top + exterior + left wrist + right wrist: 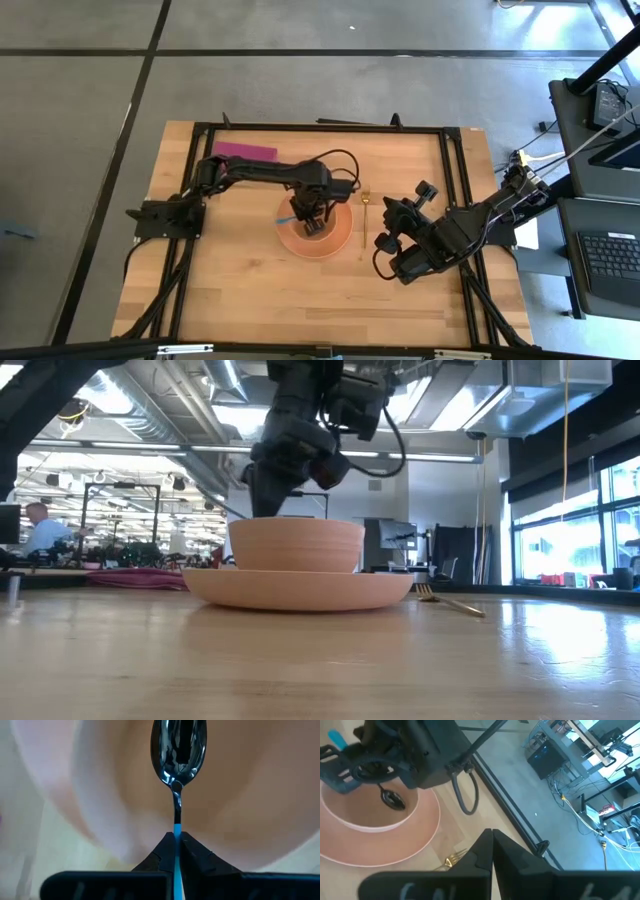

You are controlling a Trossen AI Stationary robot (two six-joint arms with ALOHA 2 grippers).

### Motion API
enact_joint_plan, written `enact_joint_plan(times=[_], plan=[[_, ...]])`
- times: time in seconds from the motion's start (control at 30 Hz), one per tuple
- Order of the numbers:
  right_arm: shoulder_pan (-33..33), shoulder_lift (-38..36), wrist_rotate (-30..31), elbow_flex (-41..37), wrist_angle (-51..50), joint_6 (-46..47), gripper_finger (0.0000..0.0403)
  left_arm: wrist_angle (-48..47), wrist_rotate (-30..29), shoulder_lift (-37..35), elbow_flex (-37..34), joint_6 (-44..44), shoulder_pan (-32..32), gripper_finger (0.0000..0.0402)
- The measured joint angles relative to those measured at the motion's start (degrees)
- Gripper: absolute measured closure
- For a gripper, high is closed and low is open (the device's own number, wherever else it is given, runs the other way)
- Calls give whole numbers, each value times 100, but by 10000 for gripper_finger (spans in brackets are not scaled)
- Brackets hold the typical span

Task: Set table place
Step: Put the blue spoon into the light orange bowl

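Left gripper (175, 840) pinches the spoon (177, 755) over the bowl (318, 225) at frame centre, probably to drop it; right gripper (492, 837) waits closed.

Magenta cloth (244, 150), seated person (42, 528), laptop (610, 262)

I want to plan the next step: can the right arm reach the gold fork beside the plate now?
Probably yes. The gold fork lies on bare table beside the plate, and the right gripper, shut and empty, waits well above it.
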Motion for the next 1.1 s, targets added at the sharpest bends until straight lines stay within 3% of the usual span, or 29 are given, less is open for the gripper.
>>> enact_joint_plan(times=[1.1], plan=[[2, 0, -114, 0, 35, 12, 391, 713, 42, 101, -40, -89, -139, 388]])
